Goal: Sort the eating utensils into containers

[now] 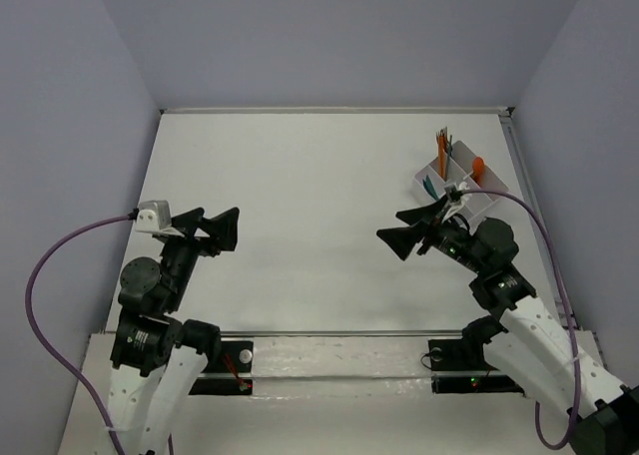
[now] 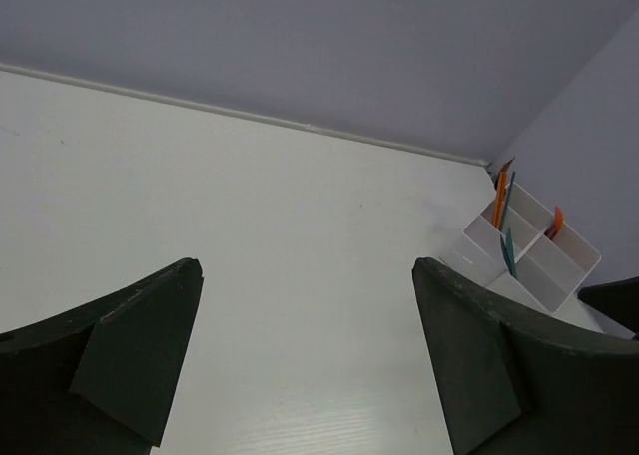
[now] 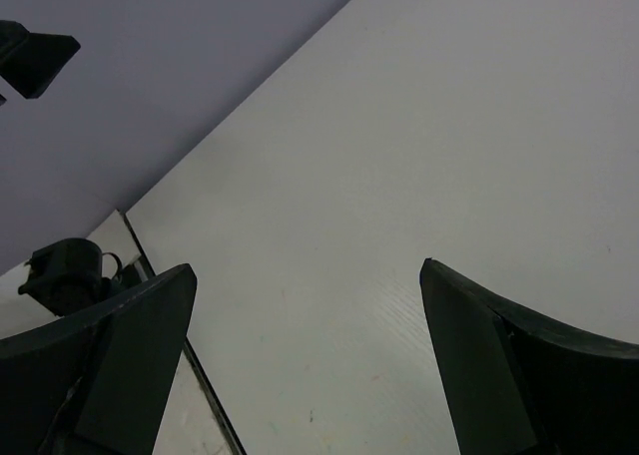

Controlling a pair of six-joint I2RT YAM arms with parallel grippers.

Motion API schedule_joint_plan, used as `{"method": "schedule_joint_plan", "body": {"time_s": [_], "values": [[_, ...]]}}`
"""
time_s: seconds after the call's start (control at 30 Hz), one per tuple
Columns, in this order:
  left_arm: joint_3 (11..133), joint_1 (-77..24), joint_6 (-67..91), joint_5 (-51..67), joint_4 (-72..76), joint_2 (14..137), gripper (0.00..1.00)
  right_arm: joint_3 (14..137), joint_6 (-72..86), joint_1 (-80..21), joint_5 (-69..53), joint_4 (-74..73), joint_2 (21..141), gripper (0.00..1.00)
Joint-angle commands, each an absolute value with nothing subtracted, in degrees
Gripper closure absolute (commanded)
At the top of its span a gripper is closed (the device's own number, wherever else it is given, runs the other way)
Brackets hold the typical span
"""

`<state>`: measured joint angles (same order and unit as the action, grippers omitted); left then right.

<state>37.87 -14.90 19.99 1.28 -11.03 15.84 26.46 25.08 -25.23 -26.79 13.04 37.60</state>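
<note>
Eating utensils (image 1: 442, 141) all show in one place, the containers (image 1: 491, 188), a white divided tray on the right side of the table (image 1: 300, 166), just beyond the right arm.

Nearest the camera, the two arm bases sit at the table's near edge, each with a purple cable (image 1: 40, 265) looping off to its side. Further in, the left gripper (image 1: 212, 221) hangs over the left part of the table with its jaws spread wide and nothing between them; its own wrist view shows only bare white surface between the fingers (image 2: 140, 345). The right gripper (image 1: 399, 227) hangs just in front of the tray, jaws equally wide and empty, pointing toward the middle of the table.

In the tray, a teal piece (image 1: 429, 186) leans in a near compartment. Behind it, an orange spoon (image 1: 478, 163) pokes up from another, and orange and teal handles stand upright in the farthest one.
</note>
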Motion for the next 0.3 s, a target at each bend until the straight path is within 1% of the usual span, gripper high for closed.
{"method": "schedule_joint_plan", "body": {"time_s": [0.0,0.27], "values": [[37.0,-14.59,18.72,3.25,-5.8,14.33,0.01,25.93,24.08,-25.66,-26.37,11.17,35.16,0.0],[36.74,-14.59,18.63,5.62,-5.45,16.87,0.01,27.59,24.08,-25.66,-24.26,7.13,31.38,0.0]]}}
